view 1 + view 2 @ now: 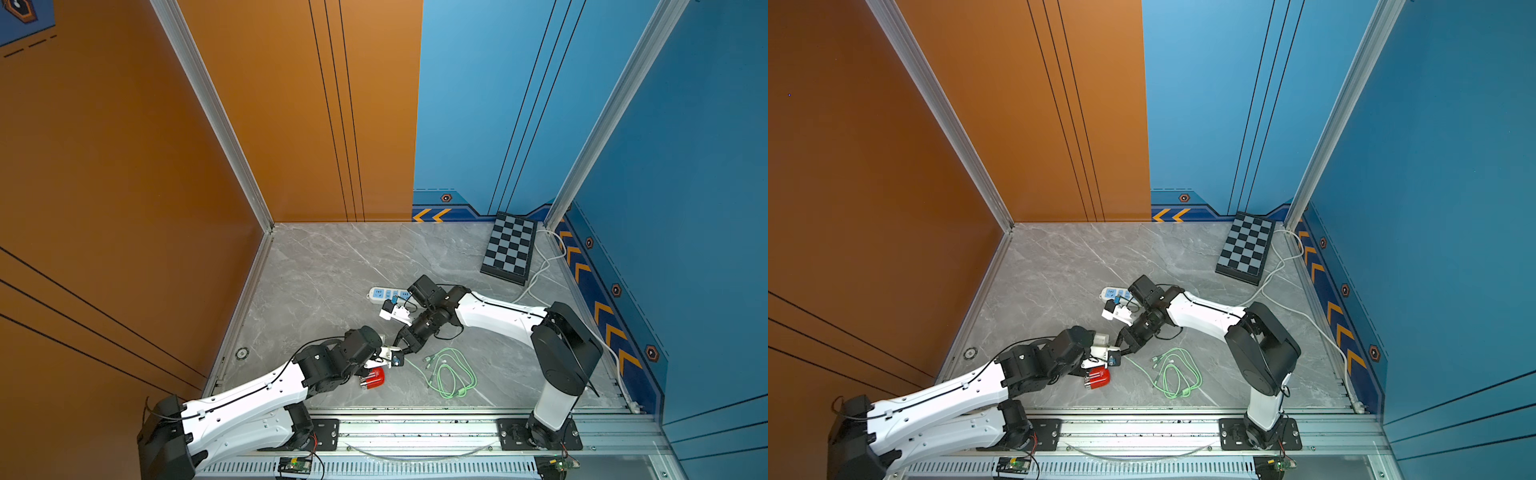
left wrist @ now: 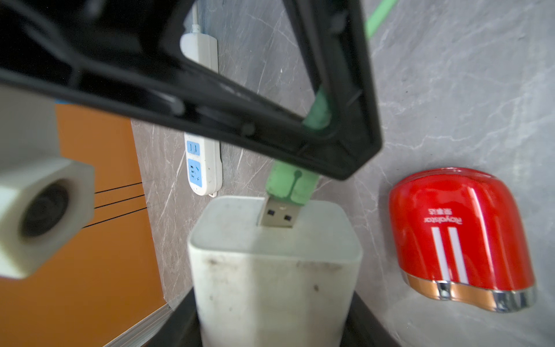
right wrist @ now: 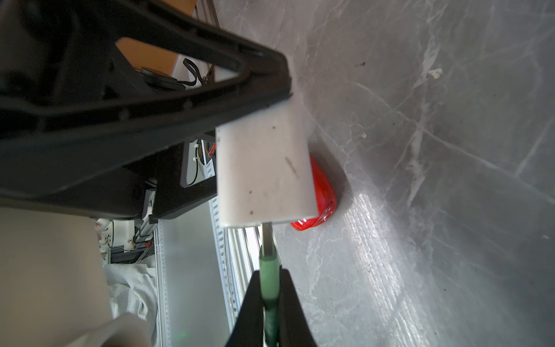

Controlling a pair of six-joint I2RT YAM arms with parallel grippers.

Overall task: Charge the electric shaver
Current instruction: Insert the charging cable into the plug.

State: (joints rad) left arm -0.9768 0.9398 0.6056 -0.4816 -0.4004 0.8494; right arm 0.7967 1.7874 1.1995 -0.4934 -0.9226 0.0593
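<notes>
**Shaver Position and Gripper Status**

1. Left gripper [image 1: 385,358]: its fingers are clamped on opposite sides of the white charger block [image 2: 270,270] and hold it clear of the table [image 1: 324,266].

2. Right gripper [image 3: 270,288]: its fingers are pressed onto the green USB plug [image 2: 285,186], pinching it behind the metal tip. The tip meets the end face of the charger block. It is not seated in a port. The green cable [image 1: 449,374] trails from the plug into a loose coil on the table.

3. Electric shaver [image 1: 372,378]: it lies flat on the table, on the side of the two grippers nearer the arm bases.
   - It is just beside the left gripper and below the raised charger block.
   - No finger of either gripper touches it, and it sits outside both grips.
   - In the top views, its silver-headed end points toward the left arm and its rounded red end points away.
   - In the left wrist view, a strip of bare table separates it from the charger block.

4. Power strip [image 1: 386,294]: it lies farther back on the table, well apart from the shaver.
</notes>
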